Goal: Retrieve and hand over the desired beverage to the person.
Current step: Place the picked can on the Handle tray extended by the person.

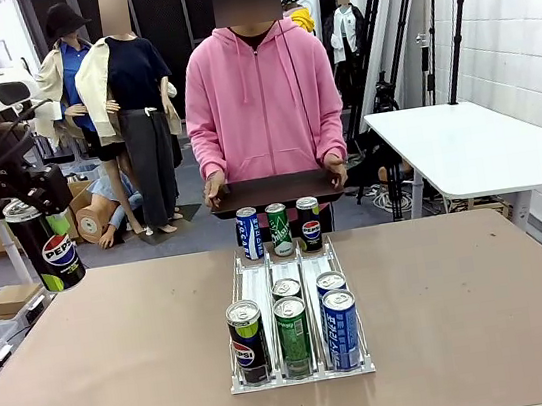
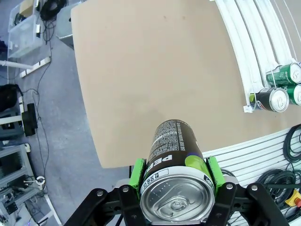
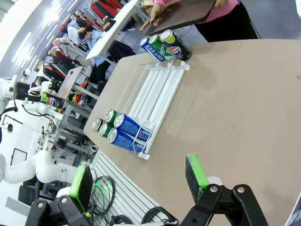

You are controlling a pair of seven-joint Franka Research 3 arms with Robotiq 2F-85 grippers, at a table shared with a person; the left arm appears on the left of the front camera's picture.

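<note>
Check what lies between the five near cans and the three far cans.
Just bare white lanes of the rack, no cans; this shows in the front view and the right wrist view.

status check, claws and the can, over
Left claw shut on black Pepsi can, held high at the left. Right claw open, empty. Person holds tray at far side; can rack stands between.

Only word I can actually read is "PEPSI", running across the logo of the black can [image 1: 49, 256] gripped in the left tool [image 1: 20, 201]. Wrist view just catches "PE". Print on the other cans [image 1: 292, 329] is too small.
</note>
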